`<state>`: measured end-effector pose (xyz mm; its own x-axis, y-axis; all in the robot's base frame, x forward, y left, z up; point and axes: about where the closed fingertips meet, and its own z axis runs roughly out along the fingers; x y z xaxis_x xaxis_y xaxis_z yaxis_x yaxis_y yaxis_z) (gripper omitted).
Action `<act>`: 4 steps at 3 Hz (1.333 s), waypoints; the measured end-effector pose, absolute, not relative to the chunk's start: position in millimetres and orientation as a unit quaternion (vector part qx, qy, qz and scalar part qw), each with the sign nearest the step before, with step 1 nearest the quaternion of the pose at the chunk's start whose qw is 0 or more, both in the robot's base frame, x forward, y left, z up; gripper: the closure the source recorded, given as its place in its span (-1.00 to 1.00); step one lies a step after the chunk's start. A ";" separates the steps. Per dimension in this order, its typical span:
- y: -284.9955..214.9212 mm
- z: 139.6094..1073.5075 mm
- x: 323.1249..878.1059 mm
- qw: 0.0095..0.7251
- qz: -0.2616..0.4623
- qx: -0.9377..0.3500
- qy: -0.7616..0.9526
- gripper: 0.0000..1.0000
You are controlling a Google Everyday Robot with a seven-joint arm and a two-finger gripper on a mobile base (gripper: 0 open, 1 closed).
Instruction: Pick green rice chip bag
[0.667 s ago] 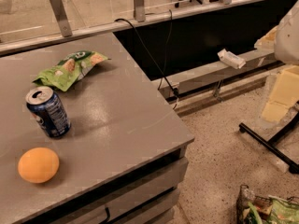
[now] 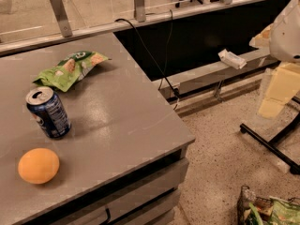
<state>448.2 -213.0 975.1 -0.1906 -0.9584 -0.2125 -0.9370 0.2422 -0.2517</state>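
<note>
The green rice chip bag [image 2: 70,69] lies flat and crumpled at the far left of the grey table [image 2: 126,121], bright green with tan chips printed on it. My gripper [image 2: 277,90] hangs at the right edge of the camera view, pale yellow under the white arm body [image 2: 288,32]. It is over the floor, well off the table and far to the right of the bag. It holds nothing that I can see.
A blue soda can [image 2: 48,112] stands in front of the bag, and an orange [image 2: 38,165] lies nearer still. A black cable [image 2: 154,62] runs off the table's back corner. A white box [image 2: 232,59] sits on the ledge. Black stand legs [image 2: 272,142] and a bin of bags [image 2: 269,210] are on the floor.
</note>
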 end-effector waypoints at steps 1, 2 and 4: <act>-196.3 964.4 485.1 0.174 -0.017 -0.652 0.738 -1.00; -150.4 951.5 552.1 0.193 -0.006 -0.723 0.663 -1.00; -59.6 949.9 623.9 0.240 -0.010 -0.820 0.519 -1.00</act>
